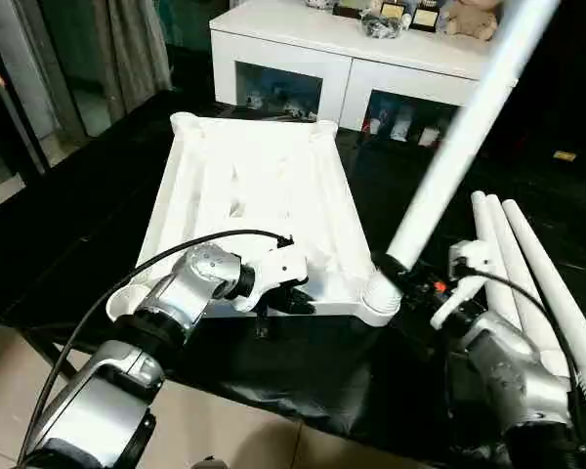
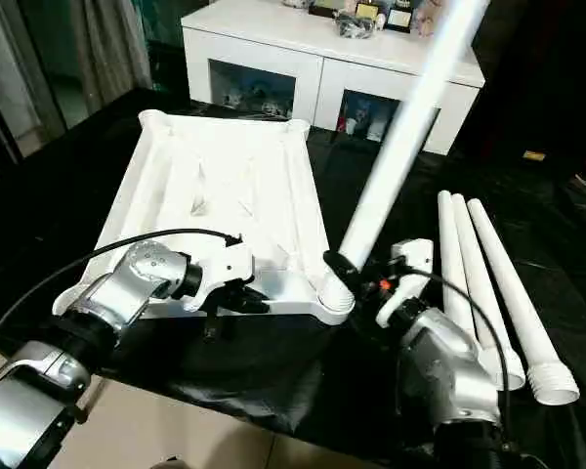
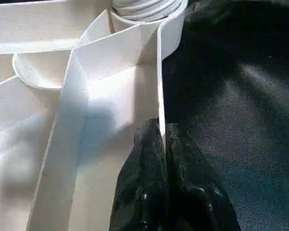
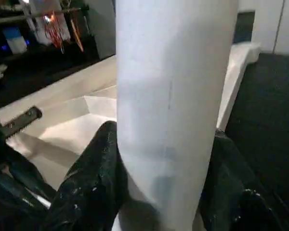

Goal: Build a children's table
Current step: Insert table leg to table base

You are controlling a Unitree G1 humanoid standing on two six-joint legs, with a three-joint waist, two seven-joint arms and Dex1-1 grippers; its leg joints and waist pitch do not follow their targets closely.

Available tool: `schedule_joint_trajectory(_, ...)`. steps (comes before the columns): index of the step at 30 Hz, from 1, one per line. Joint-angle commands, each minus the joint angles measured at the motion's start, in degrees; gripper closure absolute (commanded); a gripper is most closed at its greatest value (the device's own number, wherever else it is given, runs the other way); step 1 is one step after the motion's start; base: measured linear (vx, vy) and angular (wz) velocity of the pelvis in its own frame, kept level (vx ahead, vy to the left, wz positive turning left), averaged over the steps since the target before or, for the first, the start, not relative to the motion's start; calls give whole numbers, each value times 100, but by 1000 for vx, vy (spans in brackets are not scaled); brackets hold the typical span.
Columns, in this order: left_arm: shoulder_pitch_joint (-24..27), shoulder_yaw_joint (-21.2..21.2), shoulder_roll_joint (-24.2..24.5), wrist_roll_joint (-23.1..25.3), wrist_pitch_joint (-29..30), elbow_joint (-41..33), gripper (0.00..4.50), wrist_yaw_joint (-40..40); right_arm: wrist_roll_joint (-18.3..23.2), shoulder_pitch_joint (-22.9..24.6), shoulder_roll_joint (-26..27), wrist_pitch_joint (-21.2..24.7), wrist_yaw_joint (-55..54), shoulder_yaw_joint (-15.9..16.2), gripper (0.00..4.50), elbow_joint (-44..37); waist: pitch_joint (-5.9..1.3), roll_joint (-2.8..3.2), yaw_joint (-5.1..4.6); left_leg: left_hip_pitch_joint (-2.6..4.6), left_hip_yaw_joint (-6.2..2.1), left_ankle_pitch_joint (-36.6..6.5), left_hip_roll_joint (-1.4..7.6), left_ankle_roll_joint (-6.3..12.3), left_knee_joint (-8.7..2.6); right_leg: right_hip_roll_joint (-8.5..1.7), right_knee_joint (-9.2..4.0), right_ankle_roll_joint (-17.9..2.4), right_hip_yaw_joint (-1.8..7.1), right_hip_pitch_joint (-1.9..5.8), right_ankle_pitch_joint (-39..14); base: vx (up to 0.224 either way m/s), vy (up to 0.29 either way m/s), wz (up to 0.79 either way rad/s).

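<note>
At the near right corner socket [image 1: 379, 296], the right pincer [image 1: 398, 269] clamps 1 leg [image 1: 459, 142]; keep it straight while twisting, the left pincer [image 3: 164, 144] pinched shut on the table rim [image 3: 160, 82].

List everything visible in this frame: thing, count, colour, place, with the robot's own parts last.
Tabletop: one, white, ribbed underside up on the black cover.
Leg in socket: one, white, leaning, its end in the tabletop's near right corner socket.
Spare legs: three, white, lying side by side to the right of the tabletop.
Black cover: one, black, under all the parts.
Cabinet: one, white, glass doors, behind the work; small items on top.
Left gripper: black fingers shut on the tabletop's near edge wall.
Right gripper: black fingers closed around the leg in socket, low down.
</note>
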Motion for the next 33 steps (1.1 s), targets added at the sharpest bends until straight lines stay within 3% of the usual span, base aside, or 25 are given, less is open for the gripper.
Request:
schedule_joint_trajectory(1,-146,142,-116,-57,-194,124,450,219,-390,268,-4,-79,-111,76,265,341,-205,34,-74,133,-221,-2466,383,-64,-547,-593,-690,-696,276,22,-3282,0,0,0)
schedule_joint_trajectory(7,-152,168,-139,-42,-232,180,450,236,-281,458,124,-139,-40,81,265,303,-213,34,-83,116,-208,-2363,411,15,-608,-595,-699,-797,234,50,-2875,0,0,0)
schedule_joint_trajectory(10,-171,179,-133,-30,-276,239,450,242,-106,469,210,-105,-127,-19,265,372,-205,52,-100,158,-221,-2592,408,-30,-598,-634,-746,-760,217,24,-3218,0,0,0)
schedule_joint_trajectory(14,-211,205,-138,-14,-333,321,450,248,135,428,343,-155,-306,-315,265,493,-201,58,-110,147,-233,-2598,409,-27,-611,-645,-774,-693,209,25,-3382,0,0,0)
schedule_joint_trajectory(17,-250,218,-139,-10,-344,354,450,249,204,508,462,-349,-457,-490,265,635,-179,103,-108,145,-240,-2657,414,-46,-639,-649,-802,-676,201,22,-3429,0,0,0)
schedule_joint_trajectory(18,-255,219,-136,-11,-342,352,450,245,163,549,491,-427,-499,-485,265,659,-175,142,-95,157,-251,-2669,418,-55,-650,-662,-802,-694,190,26,-3395,0,0,0)
schedule_joint_trajectory(20,-265,217,-123,-7,-351,360,450,223,48,642,555,-594,-594,-437,265,672,-175,138,-106,154,-244,-2634,426,-53,-679,-642,-807,-724,181,46,-3220,0,0,0)
schedule_joint_trajectory(22,-277,215,-108,-2,-362,370,450,204,-50,728,619,-728,-655,-378,265,659,-126,191,-103,167,-247,-2806,429,-93,-701,-638,-821,-746,190,11,-3194,0,0,0)
schedule_joint_trajectory(26,-259,217,-82,-2,-351,335,450,169,-198,875,752,-981,-756,-278,265,612,-96,190,-113,152,-275,-2942,425,-93,-732,-660,-843,-674,186,34,-3414,0,0,0)
schedule_joint_trajectory(28,-247,211,-62,-3,-340,316,450,137,-270,899,808,-1119,-831,-264,265,639,-82,237,-96,162,-272,-2875,421,-64,-743,-680,-867,-673,198,27,-3432,0,0,0)
schedule_joint_trajectory(30,-240,207,-51,-3,-335,303,450,122,-327,916,828,-1213,-869,-242,265,654,-63,218,-105,149,-273,-2841,427,-34,-755,-674,-878,-679,197,29,-3449,0,0,0)
schedule_joint_trajectory(31,-249,205,-41,-3,-335,310,450,103,-432,938,833,-1339,-900,-175,265,656,-29,251,-97,161,-271,-2913,423,-40,-759,-673,-897,-663,204,4,-3529,0,0,0)
schedule_joint_trajectory(33,-264,202,-24,-1,-332,314,450,73,-701,1020,793,-1523,-899,63,265,583,-2,240,-109,153,-293,-2990,420,-38,-770,-682,-916,-585,195,5,-3768,0,0,0)
